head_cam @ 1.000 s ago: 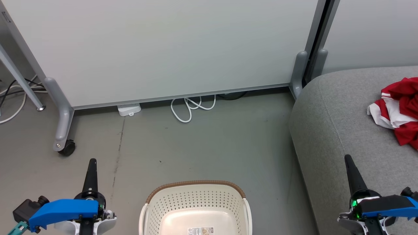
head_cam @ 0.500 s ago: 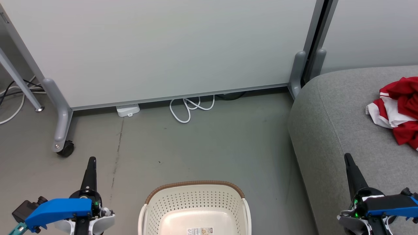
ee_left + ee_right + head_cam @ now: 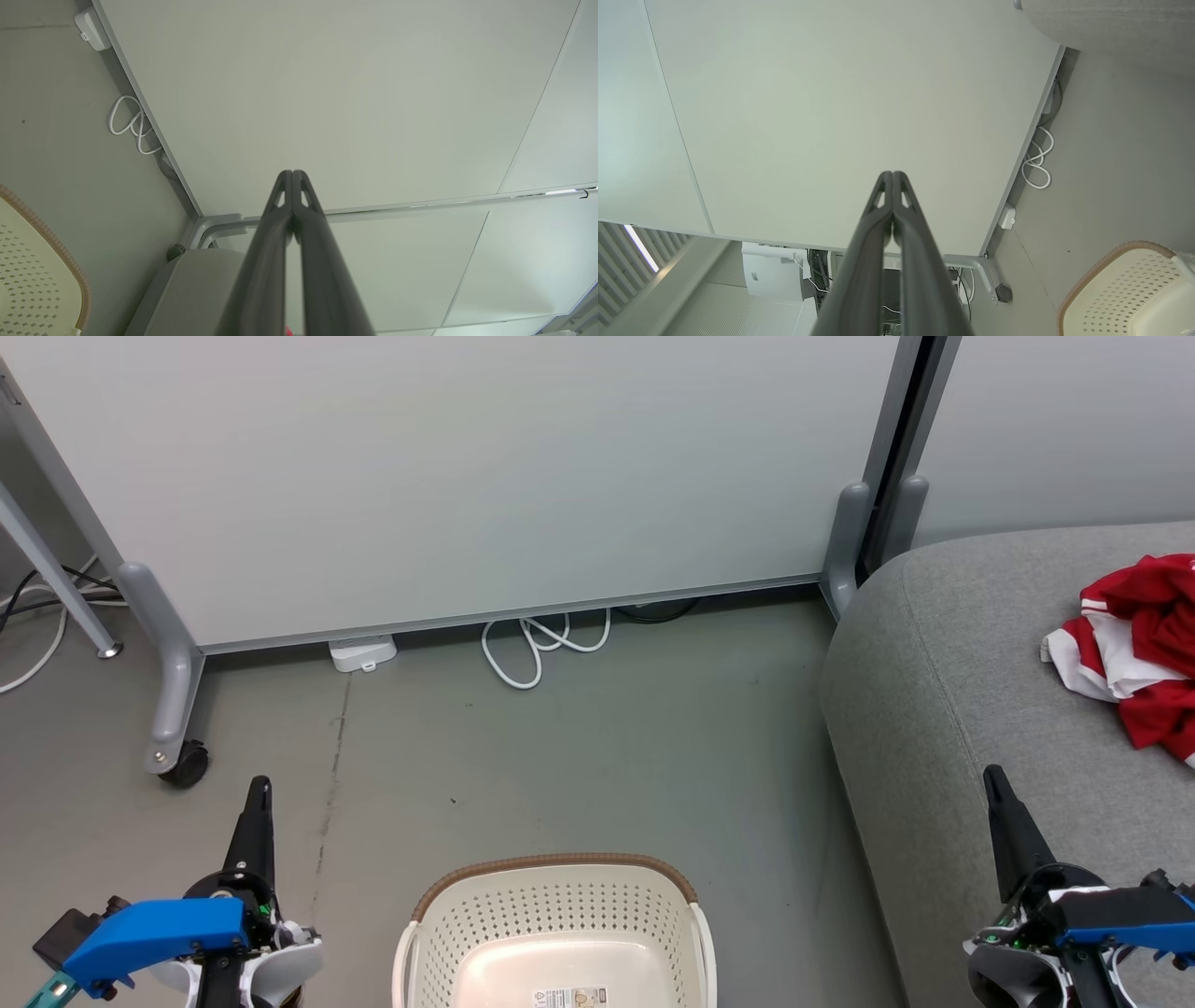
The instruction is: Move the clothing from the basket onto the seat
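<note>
Grey seat [image 3: 943, 709] spreads ahead of and around the right pincer [image 3: 992, 777]. The red-and-white clothing [image 3: 1139, 644] is heaped on it, well beyond that pincer's tip and to its right. Between the two pincers the basket [image 3: 560, 864] stands on the floor [image 3: 579, 756]. The visible part of its base is bare but for a sticker [image 3: 569, 997], and its near end is cut off by the frame. The left pincer [image 3: 258, 786] points up over floor to the basket's left. Both pincers are closed tip to tip and grip nothing.

Little has altered in the past second. The whole head view has drifted slightly, which is the camera moving, not the things. Both pincers have risen a touch from the bottom edge, still closed. Basket and clothing lie as they did. On this evidence the transfer looks yet to start and the arms appear to be nearly still.
</note>
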Robot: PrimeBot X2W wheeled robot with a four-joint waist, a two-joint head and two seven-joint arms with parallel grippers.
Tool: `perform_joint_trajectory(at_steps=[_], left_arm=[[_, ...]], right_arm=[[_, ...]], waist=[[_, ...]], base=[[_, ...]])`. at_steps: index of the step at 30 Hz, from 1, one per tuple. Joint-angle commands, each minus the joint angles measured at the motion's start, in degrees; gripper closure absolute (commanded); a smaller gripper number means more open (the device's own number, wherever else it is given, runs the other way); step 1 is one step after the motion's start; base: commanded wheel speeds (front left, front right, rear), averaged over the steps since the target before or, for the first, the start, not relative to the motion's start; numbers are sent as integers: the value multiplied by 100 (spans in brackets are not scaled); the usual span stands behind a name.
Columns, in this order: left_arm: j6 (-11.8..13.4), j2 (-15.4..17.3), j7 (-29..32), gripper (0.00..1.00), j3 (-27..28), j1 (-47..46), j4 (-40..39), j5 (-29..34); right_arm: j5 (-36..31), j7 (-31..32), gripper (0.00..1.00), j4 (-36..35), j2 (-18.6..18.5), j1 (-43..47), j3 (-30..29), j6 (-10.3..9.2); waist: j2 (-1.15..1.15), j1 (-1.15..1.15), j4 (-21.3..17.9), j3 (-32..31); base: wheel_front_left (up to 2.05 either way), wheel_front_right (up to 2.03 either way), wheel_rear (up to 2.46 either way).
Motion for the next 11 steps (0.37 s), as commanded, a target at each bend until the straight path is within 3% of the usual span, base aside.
perform_joint_trajectory(at_steps=[1, 11], left_arm=[[-58, 8, 36, 100, 22, -87, -36, -104], [-63, 8, 134, 100, 56, -108, -50, -504]], right_arm=[[118, 52, 100, 5, -12, -84, -20, 4], [517, 148, 100, 17, -13, -113, -34, 4]], waist=[[0, 0, -3, 0], [0, 0, -24, -5]], base=[[0, 0, 0], [0, 0, 0]])
